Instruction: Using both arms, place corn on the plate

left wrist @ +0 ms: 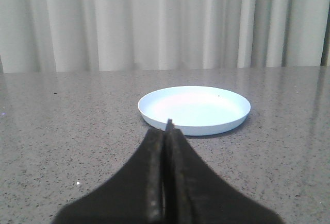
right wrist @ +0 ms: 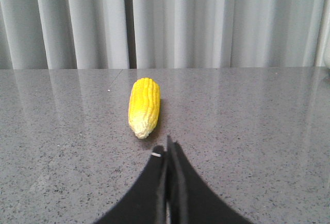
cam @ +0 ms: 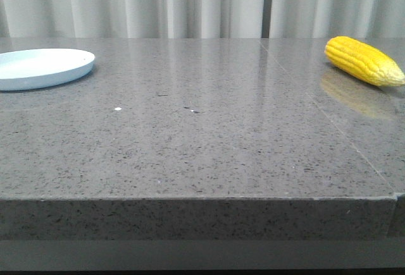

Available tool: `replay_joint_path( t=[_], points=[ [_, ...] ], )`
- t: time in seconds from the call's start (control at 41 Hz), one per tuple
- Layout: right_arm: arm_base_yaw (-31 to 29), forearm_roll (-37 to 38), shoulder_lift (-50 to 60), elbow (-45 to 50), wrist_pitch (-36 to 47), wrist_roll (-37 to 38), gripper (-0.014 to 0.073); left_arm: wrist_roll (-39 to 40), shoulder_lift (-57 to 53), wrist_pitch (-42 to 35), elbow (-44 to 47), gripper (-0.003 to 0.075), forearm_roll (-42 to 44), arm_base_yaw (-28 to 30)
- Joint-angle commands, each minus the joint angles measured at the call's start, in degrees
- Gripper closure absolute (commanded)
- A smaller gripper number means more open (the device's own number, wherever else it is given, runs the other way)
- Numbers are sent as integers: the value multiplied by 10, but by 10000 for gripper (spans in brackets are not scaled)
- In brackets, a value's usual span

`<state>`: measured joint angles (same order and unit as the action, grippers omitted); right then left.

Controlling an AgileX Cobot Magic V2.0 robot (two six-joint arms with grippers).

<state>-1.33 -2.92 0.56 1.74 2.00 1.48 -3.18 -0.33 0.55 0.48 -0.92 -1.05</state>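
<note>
While the corn (cam: 364,61) lies far from the empty plate (cam: 44,68), nothing is done; both grippers (left wrist: 167,131) (right wrist: 169,149) are pressed together, holding nothing

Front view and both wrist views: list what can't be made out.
- Plate: its left part is cut off by the front view's edge.
- Corn: its underside is hidden against the table.
- Left gripper and right gripper: absent from the front view; arms never shown.
</note>
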Motion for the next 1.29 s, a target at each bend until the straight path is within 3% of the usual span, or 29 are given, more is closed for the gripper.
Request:
replay_joint_path(
  t=[0.0, 0.488, 0.708, 0.928, 1.05, 1.27],
  points=[
    [-2, 6, 10, -15, 44, -3, 661, -2, -10, -44, 13, 741, -1, 1],
    [-2, 6, 10, -15, 44, -3, 661, -2, -10, -44, 13, 741, -1, 1],
    [-2, 6, 10, -15, 73, -3, 661, -12, -10, -198, 13, 741, 39, 1],
    [-2, 6, 10, -33, 79, -3, 661, -12, -10, -234, 2, 741, 38, 1],
    [-2, 6, 10, -85, 46, -3, 661, -11, -5, -186, -58, 741, 29, 1],
    [-2, 6, -29, -228, -91, -3, 661, -11, 57, -6, -238, 741, 27, 1]
  ],
)
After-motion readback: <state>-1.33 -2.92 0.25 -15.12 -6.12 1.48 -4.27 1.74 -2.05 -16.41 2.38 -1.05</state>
